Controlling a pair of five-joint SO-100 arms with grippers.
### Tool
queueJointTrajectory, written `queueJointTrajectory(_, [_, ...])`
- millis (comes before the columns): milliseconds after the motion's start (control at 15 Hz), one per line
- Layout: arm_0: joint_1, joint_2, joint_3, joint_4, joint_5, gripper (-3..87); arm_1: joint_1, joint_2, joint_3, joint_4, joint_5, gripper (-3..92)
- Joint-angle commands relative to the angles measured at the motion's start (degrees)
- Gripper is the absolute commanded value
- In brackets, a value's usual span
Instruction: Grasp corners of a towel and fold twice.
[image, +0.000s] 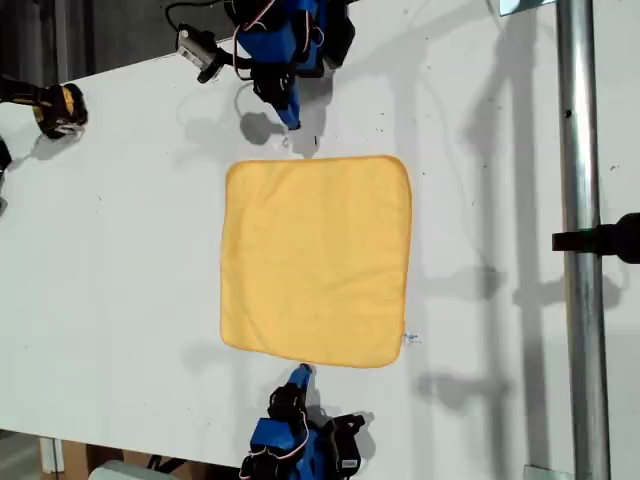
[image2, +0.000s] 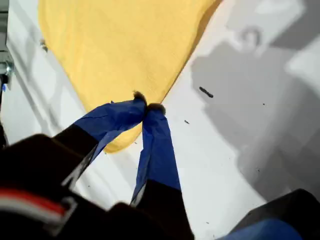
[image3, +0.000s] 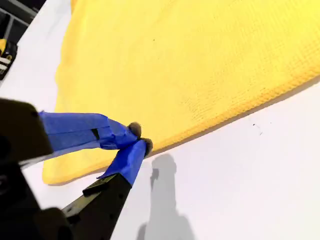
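The yellow-orange towel (image: 315, 260) (image2: 125, 45) (image3: 190, 60) lies flat and unfolded in the middle of the white table (image: 120, 260). Its small white tag (image: 411, 339) (image2: 44, 46) sticks out by the corner at the exterior view's lower right. My first gripper (image: 293, 122) (image2: 147, 107), taped blue, is shut and empty, hovering at the towel's top edge in the exterior view. My second gripper (image: 302, 375) (image3: 140, 140) is also shut and empty, just off the bottom edge, casting a shadow on the table. A rounded corner (image3: 50, 175) lies close beside it.
A black-and-yellow object (image: 60, 108) (image3: 5, 55) sits at the exterior view's upper left. A metal pole (image: 580, 240) with a black clamp (image: 612, 238) runs down the exterior view's right side. A grey cabled part (image: 200, 50) lies by the first arm's base.
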Motion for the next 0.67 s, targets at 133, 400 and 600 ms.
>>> queueJointTrajectory(133, [-0.88, 0.26, 0.09, 0.00, -0.53, -0.9, -4.04, -20.04, -18.98, -6.59, -6.68, -0.1])
queueJointTrajectory(400, [-0.97, 0.26, 0.09, 0.00, -0.62, -0.9, -12.83, -48.25, -44.74, -7.12, -18.46, -0.1])
queueJointTrajectory(600, [-0.88, 0.26, 0.09, 0.00, -0.79, -0.9, -18.90, -66.36, -64.42, -0.79, -26.72, -0.1])
